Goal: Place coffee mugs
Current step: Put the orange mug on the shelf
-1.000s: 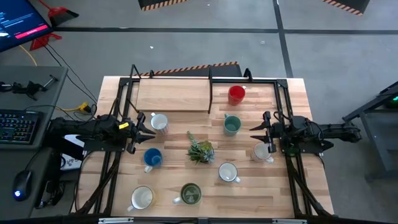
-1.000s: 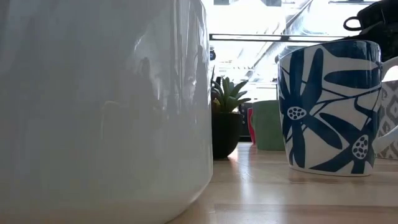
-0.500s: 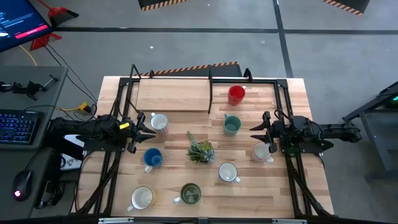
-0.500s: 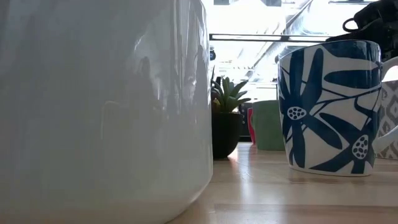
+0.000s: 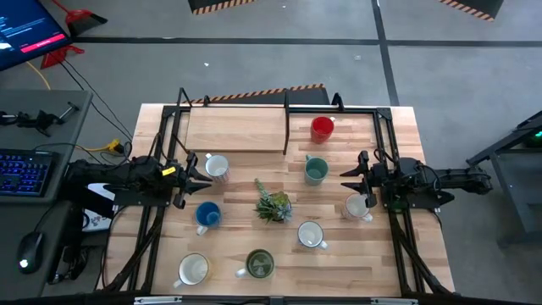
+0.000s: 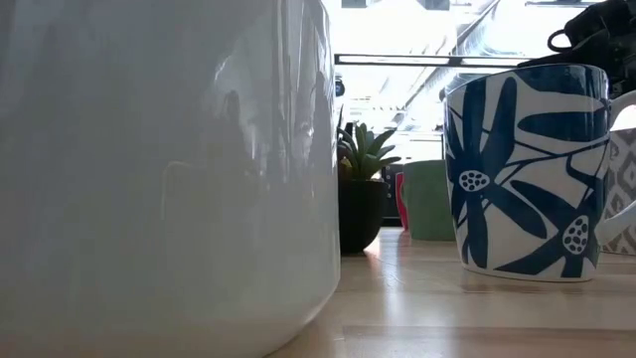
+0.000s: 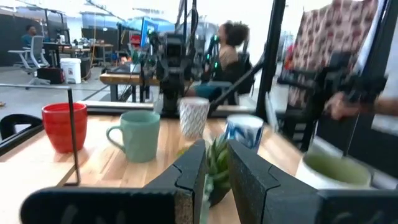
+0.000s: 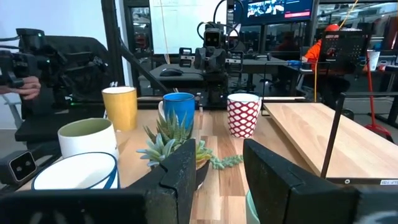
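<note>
While the mugs (image 5: 316,170) stood spread around the plant (image 5: 273,205) at mid-frame on the counter (image 5: 237,135), the left pincer (image 5: 206,177) and right pincer (image 5: 345,181) hovered released, grasping nothing.

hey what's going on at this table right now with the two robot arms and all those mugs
Neither arm is handling a mug at the moment. The left gripper hovers at the table's left side, between a white mug and the blue mug, its fingers slightly apart and empty. The right gripper hovers at the right side, above another white mug, fingers open with nothing between them. The other mugs stand around a small plant on the table.
</note>
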`<control>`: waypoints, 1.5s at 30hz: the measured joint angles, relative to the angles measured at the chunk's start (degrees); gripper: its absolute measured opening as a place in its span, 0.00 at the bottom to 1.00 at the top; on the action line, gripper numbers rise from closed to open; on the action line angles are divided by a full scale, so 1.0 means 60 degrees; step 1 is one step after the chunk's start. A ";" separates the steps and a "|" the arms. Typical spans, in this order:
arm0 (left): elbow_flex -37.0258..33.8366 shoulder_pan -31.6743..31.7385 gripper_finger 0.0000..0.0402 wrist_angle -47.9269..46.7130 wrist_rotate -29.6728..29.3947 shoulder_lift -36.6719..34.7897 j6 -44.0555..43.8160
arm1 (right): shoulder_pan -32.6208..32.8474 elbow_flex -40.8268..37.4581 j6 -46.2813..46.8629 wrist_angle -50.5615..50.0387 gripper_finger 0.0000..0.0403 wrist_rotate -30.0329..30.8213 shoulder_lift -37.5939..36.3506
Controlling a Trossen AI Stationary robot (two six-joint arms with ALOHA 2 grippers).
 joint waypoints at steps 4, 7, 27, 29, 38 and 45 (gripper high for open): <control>-0.0003 -0.0002 0.14 0.0809 0.0000 0.0000 -0.0965 | -0.0001 0.0000 0.0062 0.0002 0.30 0.0136 0.0000; 0.0000 0.0000 0.14 0.1216 0.0000 -0.0004 -0.0957 | -0.0001 0.0000 0.0112 0.0002 0.30 0.0194 0.0000; 0.2943 -0.0004 0.14 -0.1029 -0.0584 0.0775 -0.0211 | -0.0001 0.3569 0.1491 -0.1564 0.30 0.0627 0.0828; 0.3660 -0.0004 0.14 -0.1467 -0.0612 0.1095 -0.0184 | -0.0001 0.4420 0.1589 -0.2320 0.30 0.0749 0.1333; 0.5724 -0.0004 0.14 -0.2164 -0.0619 0.2243 -0.0105 | -0.0001 0.7478 0.0972 -0.4424 0.30 0.0734 0.3242; 0.6419 0.0000 0.14 -0.2269 -0.0641 0.2935 0.0224 | -0.0001 0.8418 0.0936 -0.5014 0.30 0.0726 0.3850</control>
